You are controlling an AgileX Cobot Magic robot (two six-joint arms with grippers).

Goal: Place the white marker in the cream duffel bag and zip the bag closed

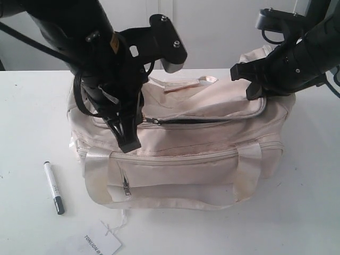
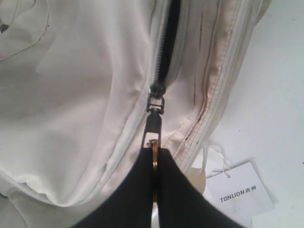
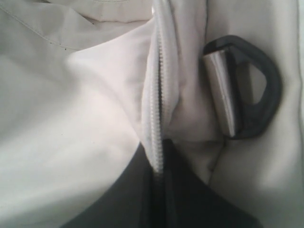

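Cream duffel bag (image 1: 186,143), dark unreadable interior

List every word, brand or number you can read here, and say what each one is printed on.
"TONLION": on the white paper tag lying beside the bag; the two small characters after it are too blurred to read.
Dark print on the marker: too small to read.
No lettering is visible on the bag itself or on its zipper pull.

Open table (image 1: 32,106) flanks the white marker (image 1: 53,187); left hand (image 1: 130,139), right hand (image 1: 255,93) crowd the bag (image 1: 202,154).
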